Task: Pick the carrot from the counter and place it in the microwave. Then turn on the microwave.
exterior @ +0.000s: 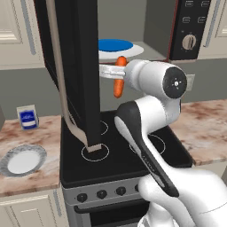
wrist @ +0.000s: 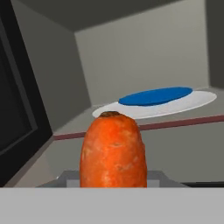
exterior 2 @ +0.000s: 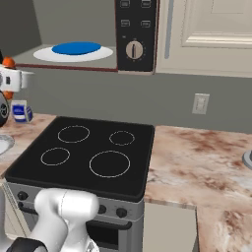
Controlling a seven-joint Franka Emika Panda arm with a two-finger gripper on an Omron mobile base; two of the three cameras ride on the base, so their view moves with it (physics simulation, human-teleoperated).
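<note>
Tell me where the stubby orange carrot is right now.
The stubby orange carrot hangs in the end effector, shut on it, above the black stovetop, just outside the open microwave's mouth, near the blue-and-white plate in the left base view.

The microwave (exterior 2: 98,37) stands open above the stove (exterior 2: 83,147), its control panel (exterior 2: 136,34) with a round knob (exterior 2: 134,50) at the cavity's right. Inside lies a white plate (exterior 2: 47,55) with a blue centre. At the left edge the gripper (exterior 2: 9,78) holds the carrot (exterior 2: 8,63) upright, orange showing above and below the white hand, just left of the cavity. The stove carries 4 ring burners. A blue-and-white carton (exterior 2: 19,111) sits on the counter (exterior 2: 197,157) at left; an outlet (exterior 2: 200,104) is on the wall.
</note>
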